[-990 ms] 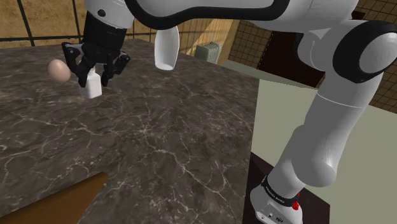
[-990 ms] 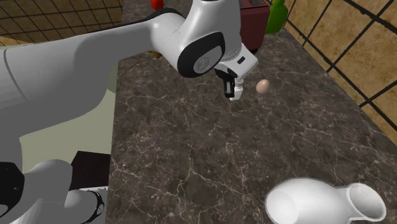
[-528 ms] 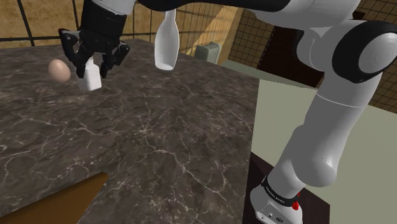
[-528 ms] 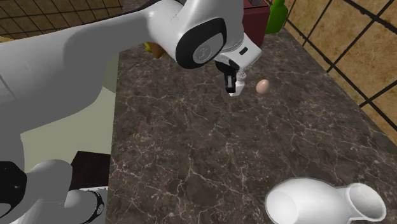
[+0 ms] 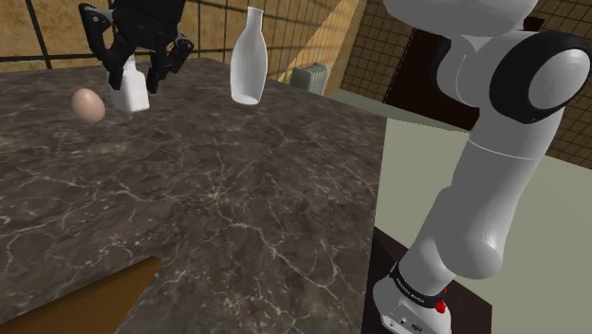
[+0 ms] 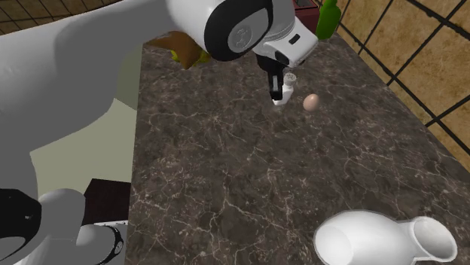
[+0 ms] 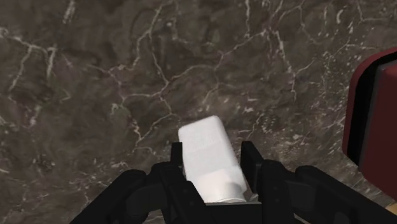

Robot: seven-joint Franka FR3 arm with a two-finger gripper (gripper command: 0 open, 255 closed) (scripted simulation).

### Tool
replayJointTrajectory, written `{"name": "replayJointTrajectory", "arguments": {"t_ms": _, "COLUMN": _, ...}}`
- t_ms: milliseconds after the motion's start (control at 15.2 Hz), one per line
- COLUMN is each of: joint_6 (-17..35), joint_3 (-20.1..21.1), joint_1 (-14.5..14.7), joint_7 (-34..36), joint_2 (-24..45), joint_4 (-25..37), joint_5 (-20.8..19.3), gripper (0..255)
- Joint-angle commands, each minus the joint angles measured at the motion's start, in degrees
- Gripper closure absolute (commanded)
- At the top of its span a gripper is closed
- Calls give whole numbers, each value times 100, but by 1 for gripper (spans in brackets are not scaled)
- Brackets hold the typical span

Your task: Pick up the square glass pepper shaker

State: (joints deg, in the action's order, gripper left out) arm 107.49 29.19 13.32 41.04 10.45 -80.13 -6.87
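Note:
The pepper shaker [image 5: 131,92] is a small, square, plain white block. My black gripper [image 5: 136,72] is shut on it and holds it in the air above the dark marble counter [image 5: 237,209], just right of a brown egg [image 5: 88,104]. In the second exterior view the shaker [image 6: 279,95] hangs from the gripper [image 6: 279,90] just left of the egg [image 6: 310,102]. In the wrist view both fingers [image 7: 175,167] clasp the shaker [image 7: 210,158] by its sides, and the marble lies well below.
A tall white bottle-shaped vase [image 5: 248,59] stands near the counter's far edge; its wide body [image 6: 376,241] is close in the second exterior view. A dark red box [image 7: 372,114] sits on the counter. A green bottle [image 6: 325,19] stands at the far end.
The gripper has risen steadily with the shaker, lifting it clear of the counter beside the egg. The egg and vase have stayed put.

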Motion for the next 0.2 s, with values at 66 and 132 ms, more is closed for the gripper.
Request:
{"name": "replayJointTrajectory", "arguments": {"t_ms": 66, "joint_6": -201, "joint_3": 8, "joint_1": 38, "joint_7": 17, "joint_2": 72, "joint_4": 261, "joint_5": -42, "gripper": 255}}
{"name": "replayJointTrajectory", "arguments": {"t_ms": 132, "joint_6": -200, "joint_3": 8, "joint_1": 38, "joint_7": 17, "joint_2": 72, "joint_4": 261, "joint_5": -41, "gripper": 255}}
